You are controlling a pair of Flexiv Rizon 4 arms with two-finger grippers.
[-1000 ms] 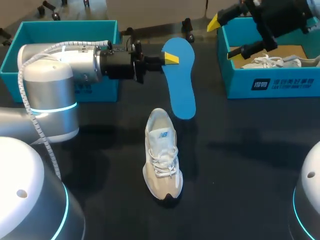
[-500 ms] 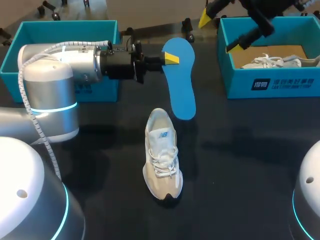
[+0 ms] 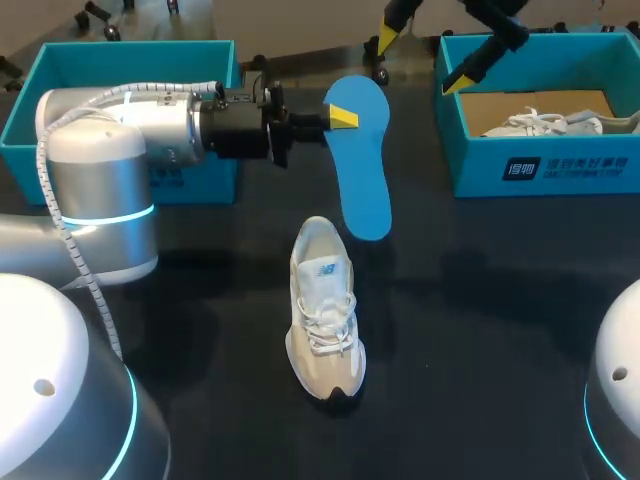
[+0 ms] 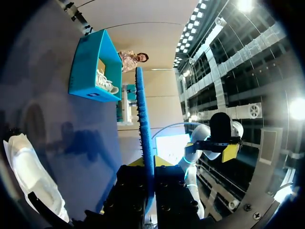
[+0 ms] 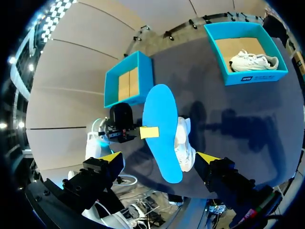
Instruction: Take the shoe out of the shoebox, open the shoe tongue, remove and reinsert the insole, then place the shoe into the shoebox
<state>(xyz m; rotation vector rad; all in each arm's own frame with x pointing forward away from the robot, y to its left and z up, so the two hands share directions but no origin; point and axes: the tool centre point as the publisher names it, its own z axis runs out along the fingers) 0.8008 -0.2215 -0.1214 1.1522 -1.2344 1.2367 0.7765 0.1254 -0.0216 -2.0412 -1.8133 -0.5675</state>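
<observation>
Two hands share this moment. Your left hand [image 3: 335,118] is clamped on the blue insole [image 3: 362,170] near its upper end and holds it in the air. The insole's lower end hangs near the far end of the white shoe [image 3: 325,310], which lies on the counter [image 3: 480,300] between the two shoeboxes. Your right hand [image 3: 430,55] is raised beside the right shoebox [image 3: 540,170], fingers apart and empty. Judge the insole light, thin and pliant: it will likely bend or buckle if pushed from one end, so pinch it across both faces and guide the free end in. The left wrist view shows it edge-on, a narrow strip pressed between both fingers. The right wrist view shows its broad face instead, with the shoe behind it. The head view shows where the right hand stands relative to the box.
</observation>
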